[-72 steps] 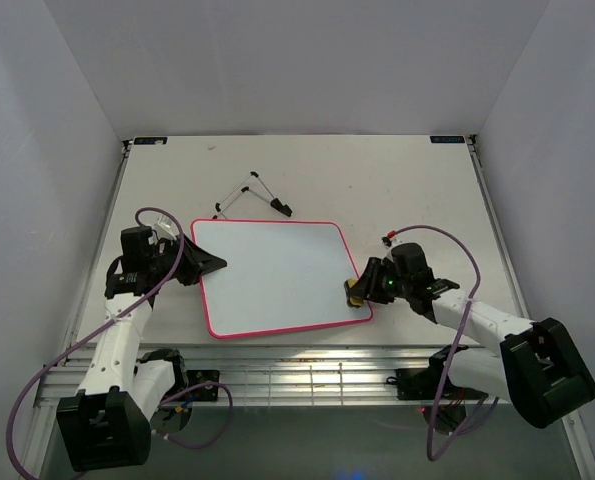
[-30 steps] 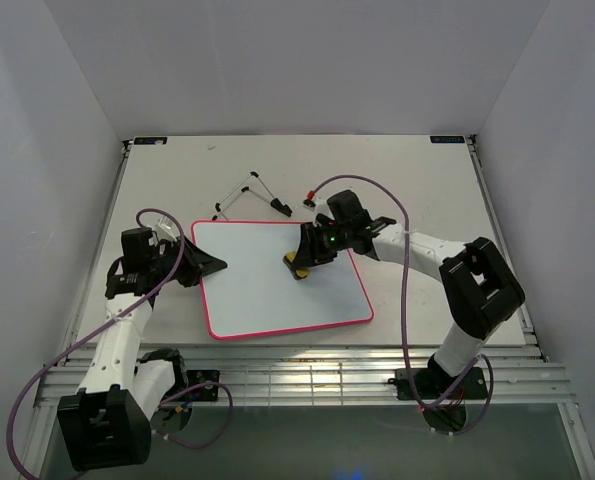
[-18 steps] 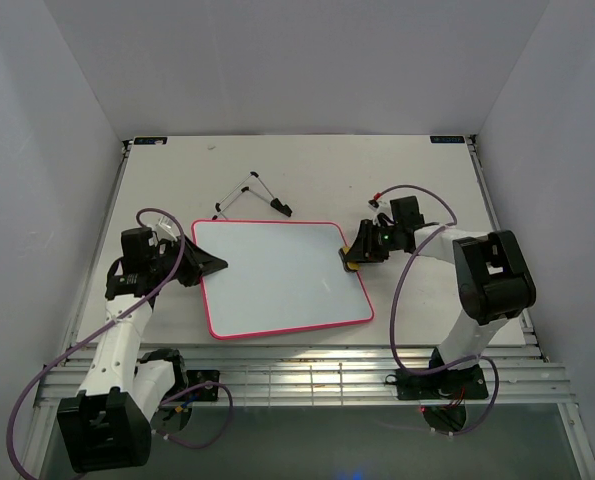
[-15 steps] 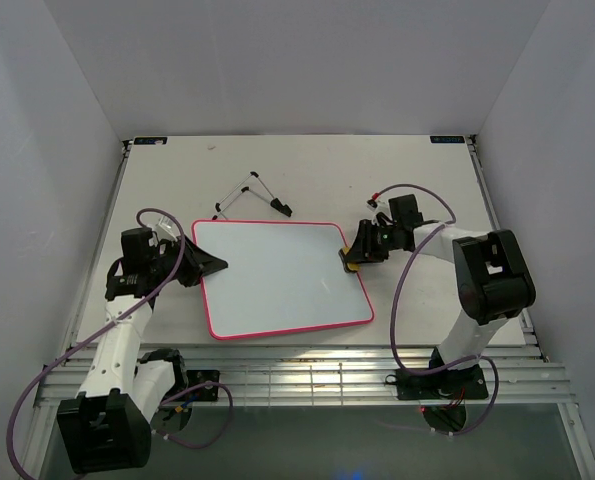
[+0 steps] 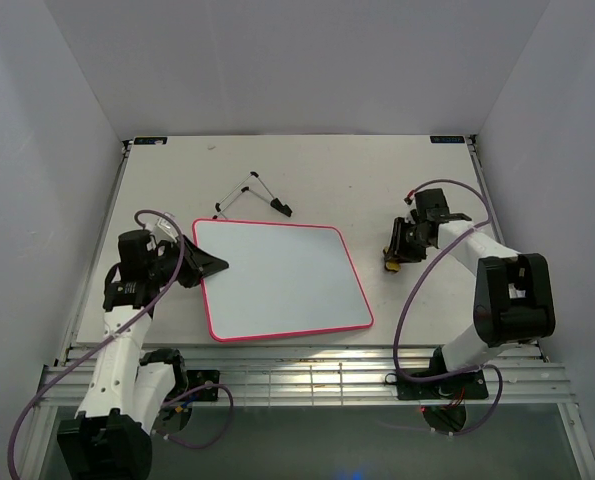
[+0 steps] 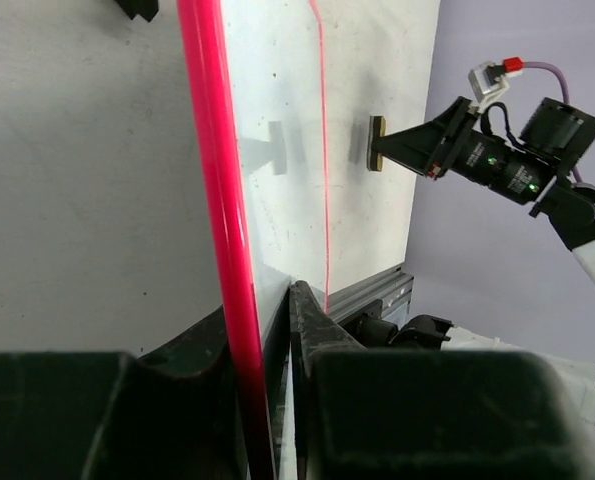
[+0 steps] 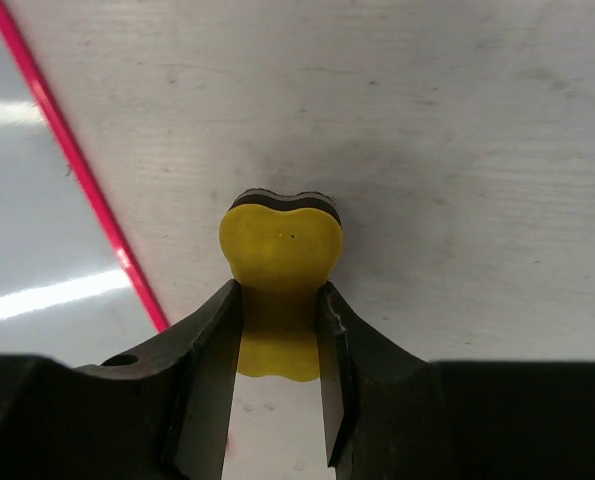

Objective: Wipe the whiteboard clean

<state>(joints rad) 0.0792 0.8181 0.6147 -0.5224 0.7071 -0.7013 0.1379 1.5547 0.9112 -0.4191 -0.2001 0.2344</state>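
Note:
The whiteboard is tilted mid-table, its left edge raised, white with a pink-red rim, and I see no writing on it. My left gripper is shut on its left edge; in the left wrist view the rim runs between the fingers. My right gripper is shut on the yellow eraser, off the board, over the table right of the board's upper right corner. In the right wrist view the eraser sits between the fingers, its dark felt end toward the table, with the board's rim to its left.
The folded black wire stand lies on the table behind the board. The table's metal rail runs along the near edge. Grey walls close in the left, right and back sides.
My right gripper has carried the eraser from the board's surface rightward, past its right edge, onto the bare table. The board and left gripper have stayed put.

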